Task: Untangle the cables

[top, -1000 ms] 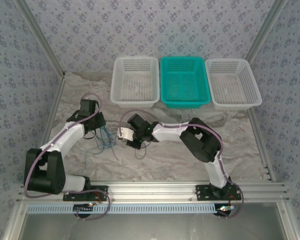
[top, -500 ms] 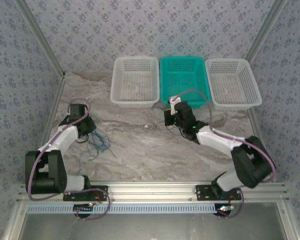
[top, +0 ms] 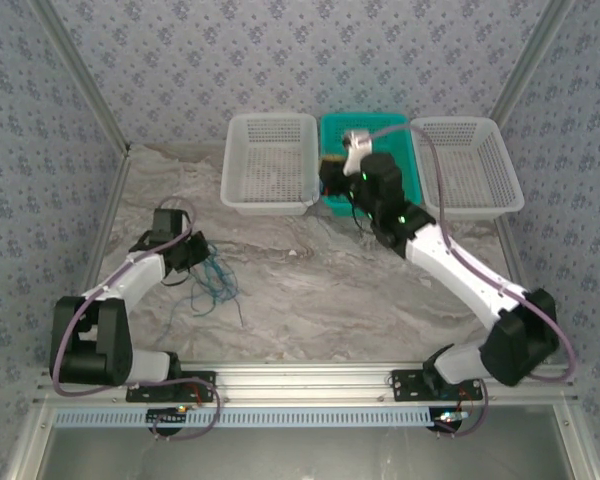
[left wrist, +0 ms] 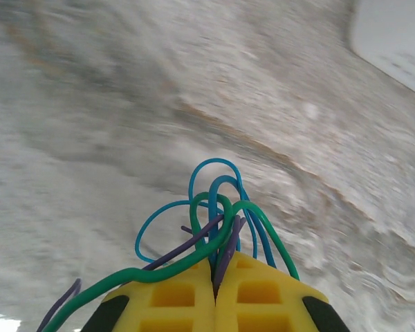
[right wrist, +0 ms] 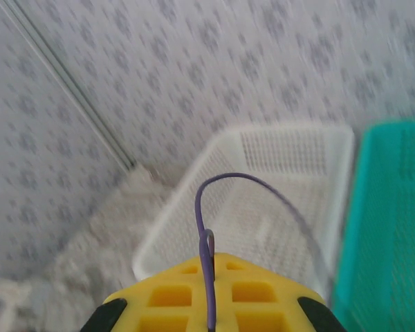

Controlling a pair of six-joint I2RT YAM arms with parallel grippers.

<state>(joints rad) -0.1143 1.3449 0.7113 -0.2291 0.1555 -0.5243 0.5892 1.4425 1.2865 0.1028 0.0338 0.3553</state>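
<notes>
My left gripper (top: 194, 252) (left wrist: 214, 261) is low over the left side of the table, shut on the cables. Green (left wrist: 257, 216), blue (left wrist: 209, 166) and dark purple (left wrist: 188, 247) strands loop out of its yellow fingertips. The rest of the tangle (top: 216, 285) lies on the marble top just to its right. My right gripper (top: 330, 176) (right wrist: 210, 261) is raised at the back, over the seam between the left white basket and the teal basket. It is shut on a dark purple cable (right wrist: 228, 178) that arches up out of its tips.
Three baskets stand in a row at the back: a white one (top: 228, 170) (right wrist: 194, 207), a teal one (top: 332, 122) (right wrist: 394, 228) and another white one (top: 470, 211). Metal frame posts and patterned walls close in both sides. Bare marble table (top: 340, 300) lies between the arms.
The right arm has swung from beside the tangle at the table's middle up and back to the baskets, its jaws shut on the dark cable. The left gripper stayed by the tangle.
</notes>
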